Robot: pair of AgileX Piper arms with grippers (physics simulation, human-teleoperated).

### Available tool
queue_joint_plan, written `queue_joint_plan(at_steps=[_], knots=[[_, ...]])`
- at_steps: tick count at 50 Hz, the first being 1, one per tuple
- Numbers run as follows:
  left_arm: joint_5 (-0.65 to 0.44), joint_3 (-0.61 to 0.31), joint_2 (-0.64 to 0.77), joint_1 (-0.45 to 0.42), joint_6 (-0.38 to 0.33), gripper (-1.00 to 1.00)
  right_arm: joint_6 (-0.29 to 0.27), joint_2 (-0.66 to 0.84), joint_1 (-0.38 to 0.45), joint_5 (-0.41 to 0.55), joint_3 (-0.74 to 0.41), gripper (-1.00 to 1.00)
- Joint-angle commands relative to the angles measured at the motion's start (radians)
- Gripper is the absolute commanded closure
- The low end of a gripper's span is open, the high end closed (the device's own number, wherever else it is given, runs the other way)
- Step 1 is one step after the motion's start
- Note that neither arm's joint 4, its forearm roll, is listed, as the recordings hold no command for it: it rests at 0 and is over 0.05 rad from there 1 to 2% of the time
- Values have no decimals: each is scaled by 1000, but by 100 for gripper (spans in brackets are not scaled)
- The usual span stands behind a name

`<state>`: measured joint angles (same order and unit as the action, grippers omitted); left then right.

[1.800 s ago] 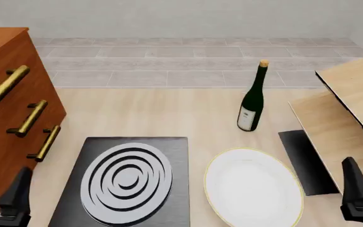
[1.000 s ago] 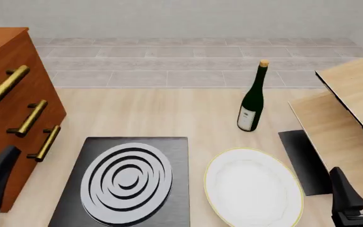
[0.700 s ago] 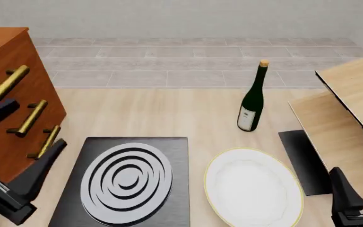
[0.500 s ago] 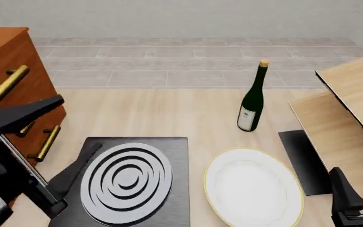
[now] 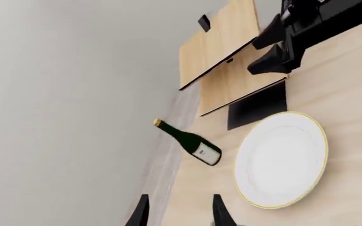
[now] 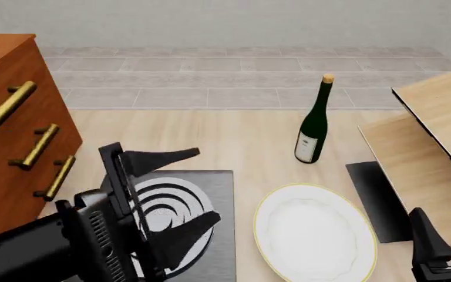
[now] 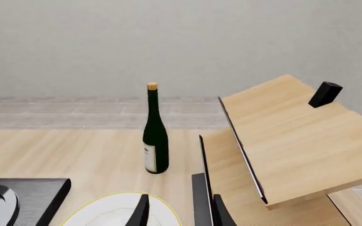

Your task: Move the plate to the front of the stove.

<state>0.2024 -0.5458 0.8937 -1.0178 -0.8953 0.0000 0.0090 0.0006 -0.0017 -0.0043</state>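
The white plate [image 6: 316, 232] with its thin gold rim lies flat on the table, just right of the stove [image 6: 224, 197], a dark slab with a ringed silver burner. My left gripper [image 6: 208, 185] hangs open above the stove, turned on its side with its fingers pointing right toward the plate, and it covers much of the burner. The left wrist view shows the plate [image 5: 282, 160] beyond the open fingertips. At the front right corner my right gripper [image 6: 445, 216] stands open, right of the plate and apart from it. The plate's edge [image 7: 115, 209] and a stove corner [image 7: 17, 197] show in the right wrist view.
A dark green wine bottle [image 6: 313, 126] stands upright behind the plate. At the left is a wooden cabinet [image 6: 6, 158] with brass handles. A flat black mat [image 6: 378, 200] lies right of the plate, under tilted wooden boards [image 6: 437, 135].
My left arm has swung up from the lower left corner and rightward over the stove, rolling onto its side. The right gripper sank slightly early on, then held still. The plate has not moved.
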Motion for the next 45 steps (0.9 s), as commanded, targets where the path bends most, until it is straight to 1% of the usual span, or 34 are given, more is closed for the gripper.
queue_joint_plan(at_steps=[1, 9, 12, 14, 23, 31, 38, 45], knots=[[6, -59, 142, -95, -70, -100, 0, 0, 0, 0, 0, -100], [12, -83, 195, -113, -98, -100, 0, 0, 0, 0, 0, -100], [0, -108, 216, -127, -101, -100, 0, 0, 0, 0, 0, -100], [6, -111, 234, -141, -116, -100, 0, 0, 0, 0, 0, -100], [10, -159, 291, -200, -122, -100, 0, 0, 0, 0, 0, -100], [41, -175, 362, -252, -136, -100, 0, 0, 0, 0, 0, -100], [54, -201, 416, -273, -135, -100, 0, 0, 0, 0, 0, -100], [82, -206, 467, -289, -144, -100, 0, 0, 0, 0, 0, -100]])
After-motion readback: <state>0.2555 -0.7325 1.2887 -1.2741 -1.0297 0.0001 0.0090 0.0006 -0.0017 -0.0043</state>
